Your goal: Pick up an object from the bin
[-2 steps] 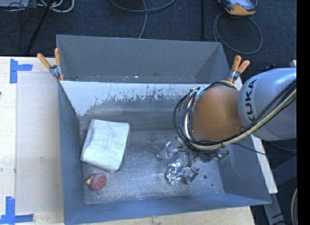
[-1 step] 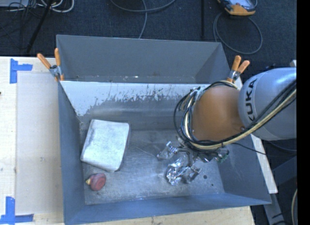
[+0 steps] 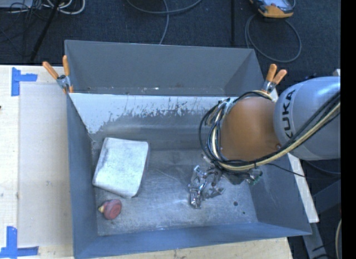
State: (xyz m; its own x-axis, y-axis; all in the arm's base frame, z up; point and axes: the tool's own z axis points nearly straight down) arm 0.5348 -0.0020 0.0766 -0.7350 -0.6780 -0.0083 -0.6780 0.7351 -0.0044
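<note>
My gripper [image 3: 202,188] hangs low over the bare bin floor, right of the middle, under the orange wrist cover. Nothing shows in it. A white, rectangular foam block [image 3: 121,165] lies flat on the left side of the bin, well to the left of the gripper. A small reddish, rounded thing with a tan tip [image 3: 111,209] rests near the front left corner, just below the block.
The arm comes in over the bin's right wall, with cables looped round its wrist. The bin's sloping walls rise close behind and to the right of the gripper.
</note>
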